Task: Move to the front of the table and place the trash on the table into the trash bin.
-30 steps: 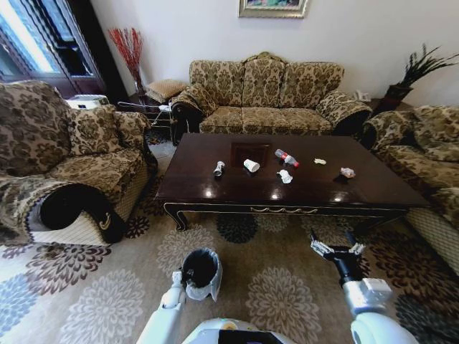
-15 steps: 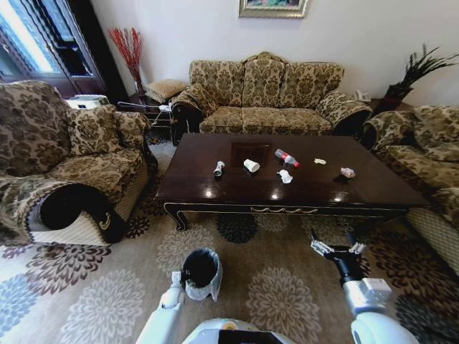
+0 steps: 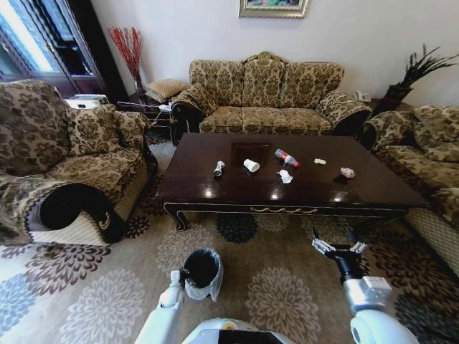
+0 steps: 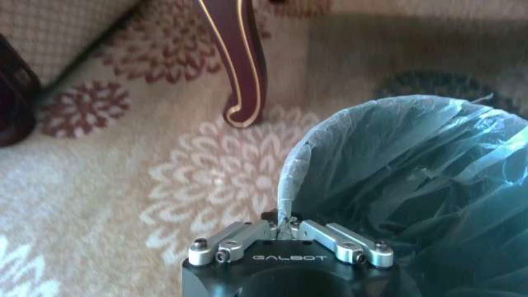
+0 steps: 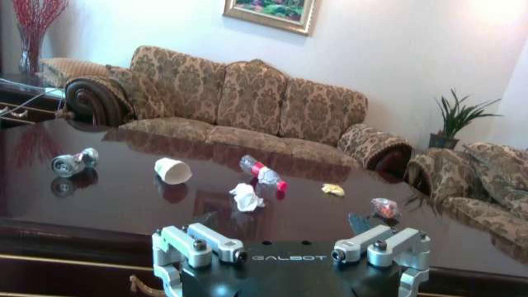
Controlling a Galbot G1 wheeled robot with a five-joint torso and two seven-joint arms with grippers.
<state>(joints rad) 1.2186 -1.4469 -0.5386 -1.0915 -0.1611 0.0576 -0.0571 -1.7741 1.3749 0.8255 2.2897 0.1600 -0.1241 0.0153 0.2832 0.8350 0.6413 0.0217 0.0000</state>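
Note:
The dark glossy table [image 3: 215, 188] stands ahead of me, in front of the sofa. The trash lies on its middle: a clear bottle with a red cap [image 3: 286, 158] [image 5: 262, 173], a white paper cup [image 3: 251, 165] [image 5: 172, 170], a crumpled tissue [image 3: 285, 176] [image 5: 246, 197], a crushed silvery piece [image 3: 219, 168] [image 5: 73, 163], a yellowish scrap [image 3: 320, 161] and a wrapper [image 3: 348, 173]. My left gripper [image 4: 283, 228] is shut on the bag rim of the trash bin [image 3: 201, 269] [image 4: 412, 185], low on my left. My right gripper [image 3: 337, 249] [image 5: 289, 275] is open, short of the table's front edge.
A patterned sofa [image 3: 265, 97] stands behind the table, with armchairs at the left [image 3: 64, 165] and right [image 3: 430, 158]. The table's carved leg [image 4: 243, 62] rises close to the bin. Flowered carpet [image 3: 272, 287] lies between me and the table.

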